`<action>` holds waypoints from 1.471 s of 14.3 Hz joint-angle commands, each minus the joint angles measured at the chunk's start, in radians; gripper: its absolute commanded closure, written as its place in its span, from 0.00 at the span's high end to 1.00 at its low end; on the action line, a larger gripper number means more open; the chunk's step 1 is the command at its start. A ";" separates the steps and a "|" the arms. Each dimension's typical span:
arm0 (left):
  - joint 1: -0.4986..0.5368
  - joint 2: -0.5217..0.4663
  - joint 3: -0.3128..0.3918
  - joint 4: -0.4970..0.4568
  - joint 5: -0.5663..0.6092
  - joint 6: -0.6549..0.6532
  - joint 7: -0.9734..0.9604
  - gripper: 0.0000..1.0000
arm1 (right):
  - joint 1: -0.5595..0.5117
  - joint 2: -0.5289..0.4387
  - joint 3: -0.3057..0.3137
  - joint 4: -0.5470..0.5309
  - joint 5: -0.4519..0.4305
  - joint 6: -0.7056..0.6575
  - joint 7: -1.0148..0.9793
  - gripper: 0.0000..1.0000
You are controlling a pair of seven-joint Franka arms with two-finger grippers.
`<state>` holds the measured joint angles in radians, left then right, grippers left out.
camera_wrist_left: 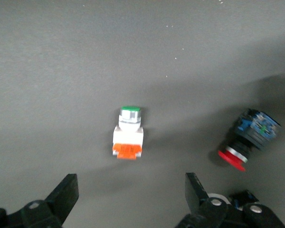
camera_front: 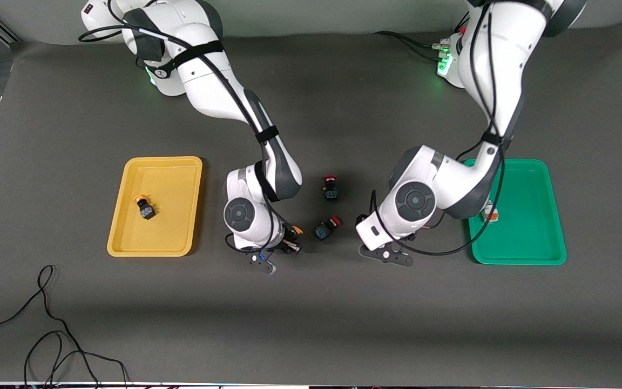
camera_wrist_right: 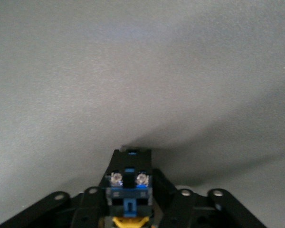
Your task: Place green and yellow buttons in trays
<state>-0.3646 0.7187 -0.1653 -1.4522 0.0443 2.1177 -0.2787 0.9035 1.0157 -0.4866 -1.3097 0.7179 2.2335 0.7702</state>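
My right gripper (camera_front: 291, 240) is shut on a yellow-capped button (camera_front: 296, 230) with a black-blue body, over the table between the yellow tray (camera_front: 122, 237) and the red-capped switches; the right wrist view shows the button (camera_wrist_right: 128, 190) in the gripper (camera_wrist_right: 131, 159). A second yellow button (camera_front: 145, 208) lies in the yellow tray. My left gripper (camera_wrist_left: 130, 185) is open above a white-bodied button (camera_wrist_left: 128, 135) with a green cap and orange block, lying on the table. In the front view that button is hidden under the left hand (camera_front: 384, 237). Another white button (camera_front: 492, 215) lies in the green tray (camera_front: 551, 237).
Two red-capped black switches lie between the arms, one (camera_front: 331, 187) farther from the front camera, one (camera_front: 326, 227) nearer, beside the right gripper. The left wrist view also shows one red-capped switch (camera_wrist_left: 249, 137). A black cable (camera_front: 46, 324) loops near the table's front edge.
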 commanded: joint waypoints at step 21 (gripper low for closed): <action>0.103 -0.158 0.012 0.024 -0.081 -0.328 -0.208 0.02 | -0.144 -0.625 -0.199 -0.931 -0.316 0.095 -0.919 0.65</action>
<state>-0.3241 0.6629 -0.1543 -1.3730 -0.0078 1.8961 -0.4752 0.7362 0.4365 -0.6833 -2.2035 0.4146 2.2938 -0.1393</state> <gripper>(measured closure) 0.595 0.643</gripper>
